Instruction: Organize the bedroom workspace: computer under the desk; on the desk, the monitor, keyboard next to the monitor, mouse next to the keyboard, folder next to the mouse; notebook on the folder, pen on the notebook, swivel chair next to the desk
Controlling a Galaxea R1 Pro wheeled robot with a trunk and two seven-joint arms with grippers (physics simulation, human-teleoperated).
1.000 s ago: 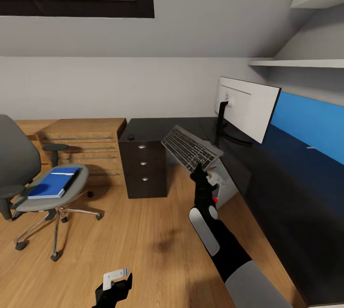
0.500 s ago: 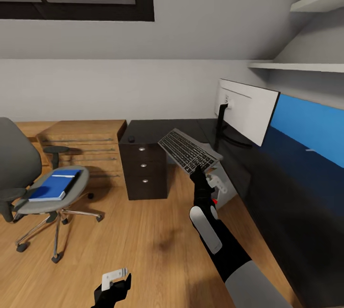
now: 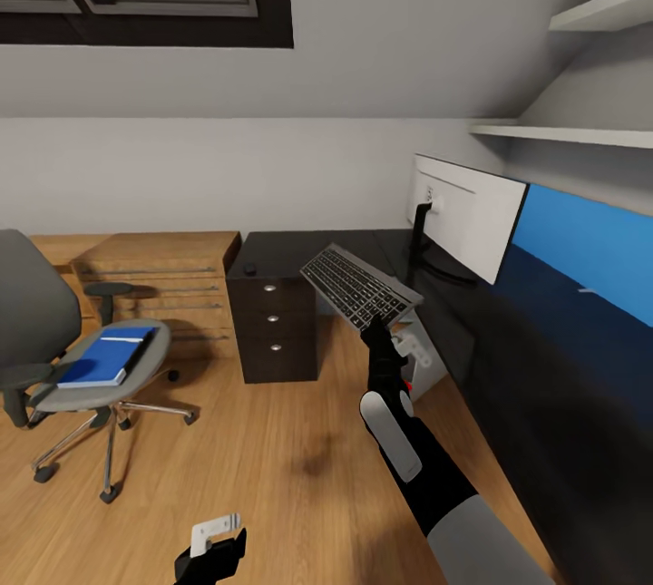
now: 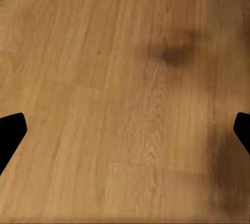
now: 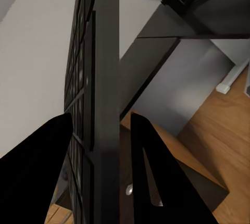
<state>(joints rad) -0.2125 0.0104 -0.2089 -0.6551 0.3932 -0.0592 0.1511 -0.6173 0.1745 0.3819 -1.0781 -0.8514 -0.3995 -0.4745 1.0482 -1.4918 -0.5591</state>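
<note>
The right gripper (image 3: 375,328) is clamping the near edge of the slim keyboard (image 3: 357,285), holding it tilted in the air over the front edge of the glossy black desk (image 3: 299,248), just before the monitor (image 3: 467,215); the right wrist view is showing that edge pinched between its fingers (image 5: 156,182). The left gripper (image 4: 125,130) is hanging over wood-plank floor (image 4: 120,67) with jaws apart. The blue folder (image 3: 106,355) is lying on the grey chair (image 3: 82,358), and the keyboard is being held in about the same place as a second ago.
</note>
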